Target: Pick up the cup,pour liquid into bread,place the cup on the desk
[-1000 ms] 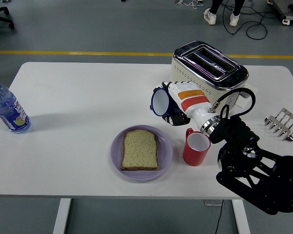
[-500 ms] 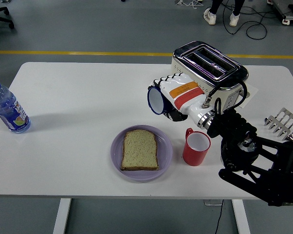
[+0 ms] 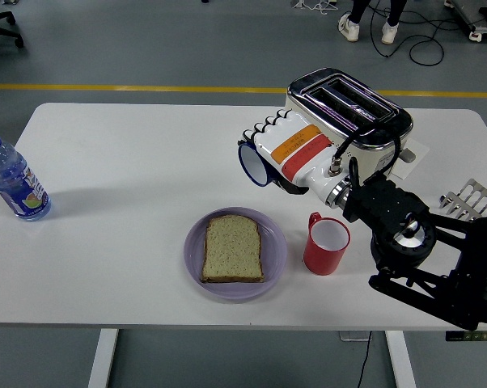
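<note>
My right hand (image 3: 269,152) is shut on a dark blue cup (image 3: 251,164) with a white inside. It holds the cup tipped on its side, mouth facing left, in the air above the table, up and right of the bread. A slice of bread (image 3: 233,248) lies flat on a lilac plate (image 3: 275,257) near the table's front edge. A red cup (image 3: 326,245) stands upright just right of the plate. My left arm is out of view.
A silver toaster (image 3: 349,111) stands behind my right hand. A water bottle (image 3: 14,181) stands at the table's left edge. A metal toast rack (image 3: 469,203) lies at the right edge. A person's feet (image 3: 367,30) show on the floor beyond the table.
My right hand has carried the tipped blue cup up and to the left. The forearm has swung higher in front of the toaster. Bread, plate and red cup have not moved.
</note>
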